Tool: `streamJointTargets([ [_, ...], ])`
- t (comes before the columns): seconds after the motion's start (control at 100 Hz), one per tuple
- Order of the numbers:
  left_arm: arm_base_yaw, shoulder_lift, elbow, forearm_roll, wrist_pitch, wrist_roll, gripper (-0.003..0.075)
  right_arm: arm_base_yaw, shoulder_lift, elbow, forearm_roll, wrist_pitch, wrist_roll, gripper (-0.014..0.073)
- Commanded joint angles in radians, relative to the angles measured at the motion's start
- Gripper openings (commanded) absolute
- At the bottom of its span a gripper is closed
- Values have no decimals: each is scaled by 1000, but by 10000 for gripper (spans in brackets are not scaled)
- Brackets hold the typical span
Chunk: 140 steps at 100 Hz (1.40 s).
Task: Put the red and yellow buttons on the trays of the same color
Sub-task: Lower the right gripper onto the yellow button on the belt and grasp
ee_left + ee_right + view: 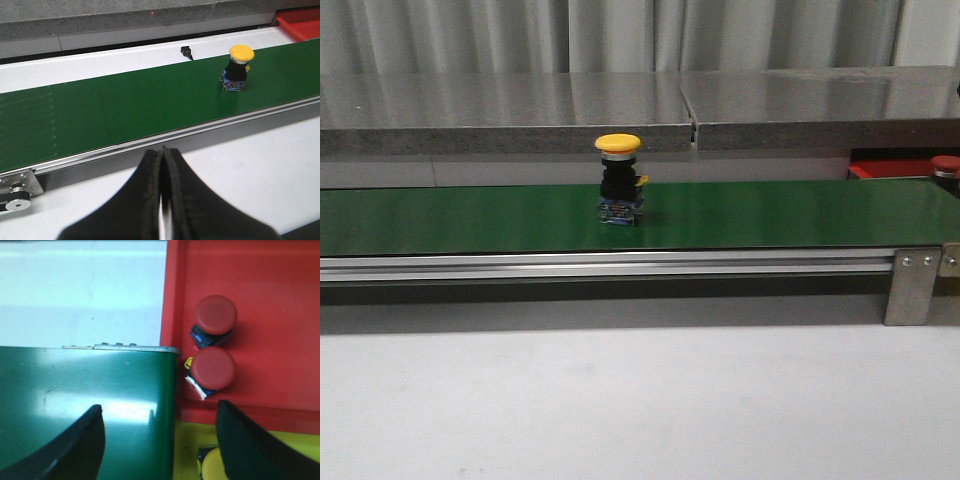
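A yellow-capped button (618,180) (239,70) stands upright on the green belt (470,215), near its middle. My left gripper (161,151) is shut and empty, hovering over the white table in front of the belt, well short of that button. My right gripper (160,415) is open and empty above the belt's end (85,400). Beside that end lies the red tray (280,300) (890,168), which holds two red buttons (215,314) (212,368). A yellow tray (187,445) adjoins it with a yellow button (211,469) partly hidden by a finger.
An aluminium rail (600,265) and a bracket (912,285) run along the belt's front edge. A grey shelf (520,110) stands behind the belt. A small black part (186,51) sits on the white strip beyond the belt. White tabletop (620,400) lies in front.
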Motion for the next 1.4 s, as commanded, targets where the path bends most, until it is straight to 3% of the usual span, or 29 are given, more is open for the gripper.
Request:
streamJointTargets([
  [0.0, -8, 3, -27, -23, -70, -3, -19, 22, -75, -18, 20, 13, -14, 499],
  [0.23, -8, 3, -27, -23, -70, -3, -19, 122, -87, -18, 21, 82, -14, 649],
  [0.56, -8, 3, -27, -23, -70, -3, -19, 306, -75, -37, 16, 120, -18, 645],
  [1.02, -8, 3, -27, -23, -70, -3, -19, 456, 121, -291, -14, 369, -64, 645],
  [1.26, -8, 3, -27, -23, -70, -3, -19, 487, 201, -359, -17, 353, -85, 645],
  [1.27, -8, 3, -27, -23, -70, -3, -19, 487, 205, -360, -17, 348, -86, 591],
  [1.39, -8, 3, -27, -23, -70, -3, -19, 487, 232, -367, -17, 292, -91, 591],
])
